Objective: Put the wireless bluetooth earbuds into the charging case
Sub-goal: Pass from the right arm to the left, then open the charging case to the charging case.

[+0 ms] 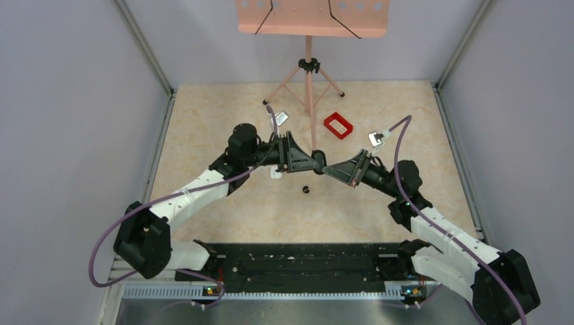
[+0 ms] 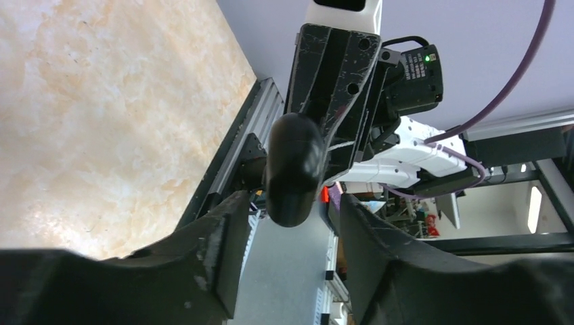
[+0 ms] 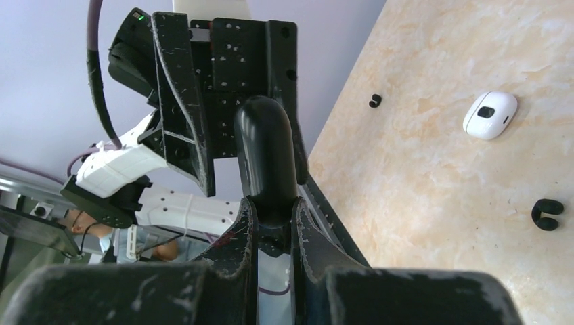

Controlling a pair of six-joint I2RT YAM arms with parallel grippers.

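The left gripper (image 1: 311, 161) and the right gripper (image 1: 327, 169) are reaching inward over the marbled table (image 1: 203, 135), pointing at each other and meeting tip to tip at its middle. The black charging case (image 1: 319, 162) is showing between them as a small dark lump; which one is gripping it is not showing from above. One tiny black earbud (image 1: 305, 189) is lying just nearer. A white object (image 1: 276, 174) is peeking out beneath the left gripper. Farther right, a red frame (image 1: 338, 125) is lying near the legs of a pink stand (image 1: 308, 61).
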